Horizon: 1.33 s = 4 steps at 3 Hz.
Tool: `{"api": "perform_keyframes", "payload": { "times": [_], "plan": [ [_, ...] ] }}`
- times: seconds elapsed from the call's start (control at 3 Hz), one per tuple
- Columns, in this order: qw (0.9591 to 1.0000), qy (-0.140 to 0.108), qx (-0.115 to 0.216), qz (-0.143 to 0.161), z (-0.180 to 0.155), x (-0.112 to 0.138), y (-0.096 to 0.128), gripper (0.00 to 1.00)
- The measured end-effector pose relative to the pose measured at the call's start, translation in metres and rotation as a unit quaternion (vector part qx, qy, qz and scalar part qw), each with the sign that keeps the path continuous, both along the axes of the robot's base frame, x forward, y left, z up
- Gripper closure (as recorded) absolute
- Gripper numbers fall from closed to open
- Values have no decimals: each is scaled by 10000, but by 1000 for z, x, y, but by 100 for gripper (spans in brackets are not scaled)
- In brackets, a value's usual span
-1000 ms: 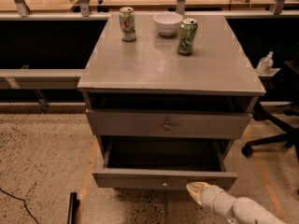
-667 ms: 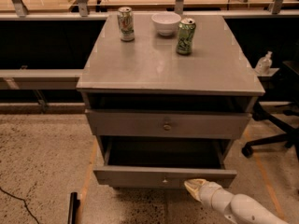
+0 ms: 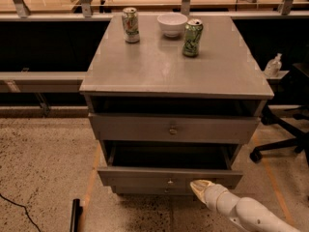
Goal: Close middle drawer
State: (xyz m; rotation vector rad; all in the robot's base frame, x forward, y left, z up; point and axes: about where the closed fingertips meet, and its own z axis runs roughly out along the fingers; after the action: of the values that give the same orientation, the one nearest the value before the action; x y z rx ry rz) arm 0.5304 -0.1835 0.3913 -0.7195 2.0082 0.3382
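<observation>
The middle drawer (image 3: 145,177) of the grey cabinet is pulled out, its dark box open to view, with a low front panel and a small round knob (image 3: 170,181) at its centre. My gripper (image 3: 199,185) comes in from the lower right on a pale arm. Its fingers are together in one pale tip, which rests against the drawer's front panel just right of the knob. It holds nothing. Above is a taller drawer front (image 3: 130,128) with its own knob. Below the open drawer a lower drawer front is mostly hidden.
On the cabinet top (image 3: 169,66) stand two cans (image 3: 130,25) (image 3: 192,37) and a white bowl (image 3: 172,24). An office chair base (image 3: 280,141) is at the right. A dark object (image 3: 75,215) and a cable (image 3: 19,211) lie on the speckled floor at the left.
My gripper has moved forward against the middle drawer's front panel. The drawer front has gone in a little toward the cabinet.
</observation>
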Motion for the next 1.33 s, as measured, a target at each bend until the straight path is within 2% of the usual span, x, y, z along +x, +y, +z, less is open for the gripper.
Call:
{"api": "perform_keyframes", "payload": {
  "times": [0.33, 0.67, 1.0, 1.33],
  "plan": [
    [9998, -191, -67, 30, 2, 21, 1, 100],
    [9998, -191, -67, 32, 2, 20, 1, 100],
    [9989, -425, -148, 111, 5, 50, 4, 100],
    [9989, -425, -148, 111, 5, 50, 4, 100]
  ]
}}
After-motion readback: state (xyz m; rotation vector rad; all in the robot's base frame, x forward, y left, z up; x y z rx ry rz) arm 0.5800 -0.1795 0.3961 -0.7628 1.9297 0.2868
